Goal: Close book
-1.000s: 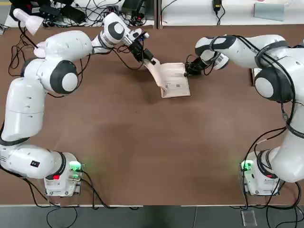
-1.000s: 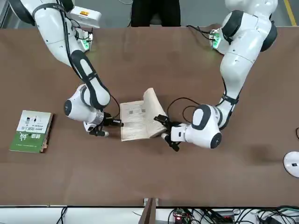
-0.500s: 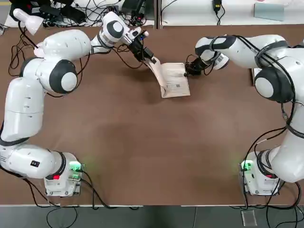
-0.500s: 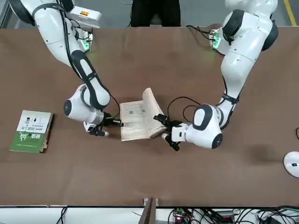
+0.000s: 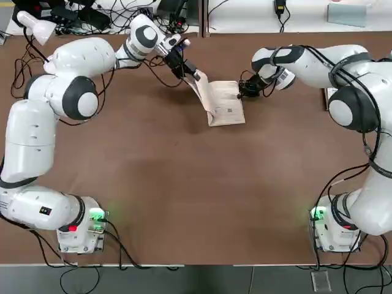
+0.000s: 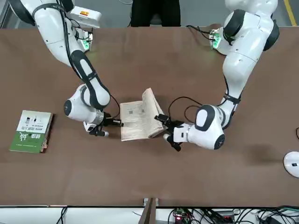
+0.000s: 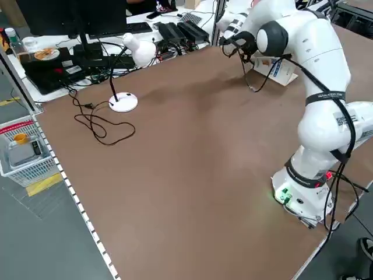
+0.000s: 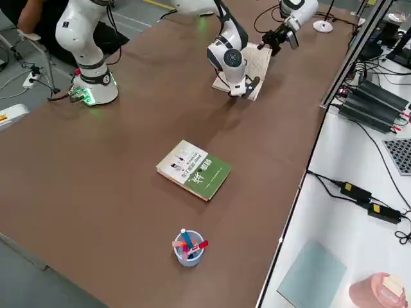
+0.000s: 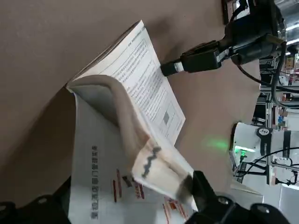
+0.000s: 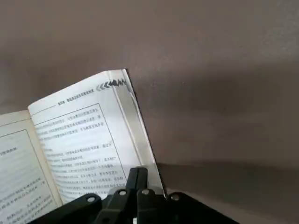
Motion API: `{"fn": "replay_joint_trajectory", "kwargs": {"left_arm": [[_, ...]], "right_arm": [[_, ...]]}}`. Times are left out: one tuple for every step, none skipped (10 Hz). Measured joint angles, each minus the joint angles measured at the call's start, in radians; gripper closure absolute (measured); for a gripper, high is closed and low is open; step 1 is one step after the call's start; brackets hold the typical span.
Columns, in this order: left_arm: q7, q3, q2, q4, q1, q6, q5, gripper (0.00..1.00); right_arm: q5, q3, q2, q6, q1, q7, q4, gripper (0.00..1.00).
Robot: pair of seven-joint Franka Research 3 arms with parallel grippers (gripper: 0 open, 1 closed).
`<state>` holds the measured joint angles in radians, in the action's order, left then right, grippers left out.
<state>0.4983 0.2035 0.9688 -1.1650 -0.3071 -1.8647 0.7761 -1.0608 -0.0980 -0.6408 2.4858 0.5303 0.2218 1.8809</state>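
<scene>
We see the book (image 5: pixel 223 104) lying open near the far-centre of the brown table (image 5: pixel 184 184), its R half flat w/ white text pages up, its L half lifted into a steep, curled flap. The left gripper (image 5: pixel 191 75) sits at the raised edge of that flap; in the left wrist view its dark fingers (image 9: pixel 205 198) are spread wide apart w/ the lifted flap between them, so it's open, not clamped on the book, the cover's red and black print showing under the curl. The right gripper (image 5: pixel 245 90) is at the opp. side, low to the table; the right wrist view shows its fingers (image 10: pixel 137 179) together w/ no gap, tips resting on the outer edge of the flat page block, pressing rather than pinching as far as we can tell. From the front view the flap stands near upright between the two grippers, leaning slightly over the flat pages. Elsewhere: a second book w/ a green-and-white cover (image 6: pixel 32 131) lies flat and closed well apart from the open one, on the robot's R side, and beyond it a small cup of pens (image 8: pixel 188 247) near the table edge. A white desk lamp (image 7: pixel 135 64) stands at the far L corner. A person in dark clothes (image 6: pixel 155 11) is behind the robot, at the table's edge.
</scene>
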Motion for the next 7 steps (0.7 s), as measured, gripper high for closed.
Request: {"fn": "replay_joint_trajectory", "kwargs": {"left_arm": [[-0.007, 0.001, 0.0, 0.0, 0.0, 0.001, 0.008, 0.0], [-0.014, 0.003, 0.0, 0.0, -0.001, 0.001, 0.014, 0.0], [-0.02, 0.004, 0.0, 0.0, -0.002, 0.001, 0.018, 0.0], [-0.023, 0.004, 0.0, 0.0, -0.003, 0.002, 0.021, 0.0], [-0.026, 0.005, 0.0, 0.0, -0.004, 0.002, 0.026, 0.0], [-0.029, 0.005, 0.0, 0.0, -0.005, 0.002, 0.034, 0.0], [-0.032, 0.005, 0.0, 0.0, -0.006, 0.002, 0.042, 0.0]], "right_arm": [[0.0, 0.0, 0.0, 0.0, 0.0, 0.0, 0.0, 0.99], [0.0, 0.0, 0.0, 0.0, 0.0, 0.0, 0.0, 0.99], [0.0, 0.0, 0.0, 0.0, 0.0, 0.0, 0.0, 0.99], [0.0, 0.0, 0.0, 0.0, 0.0, 0.0, 0.0, 0.99], [0.0, 0.0, 0.0, -0.001, 0.0, 0.0, 0.0, 0.99], [0.0, 0.0, 0.0, -0.001, 0.0, 0.0, 0.0, 0.99], [0.0, -0.001, 0.0, -0.001, 0.0, 0.0, 0.0, 0.99]]}}
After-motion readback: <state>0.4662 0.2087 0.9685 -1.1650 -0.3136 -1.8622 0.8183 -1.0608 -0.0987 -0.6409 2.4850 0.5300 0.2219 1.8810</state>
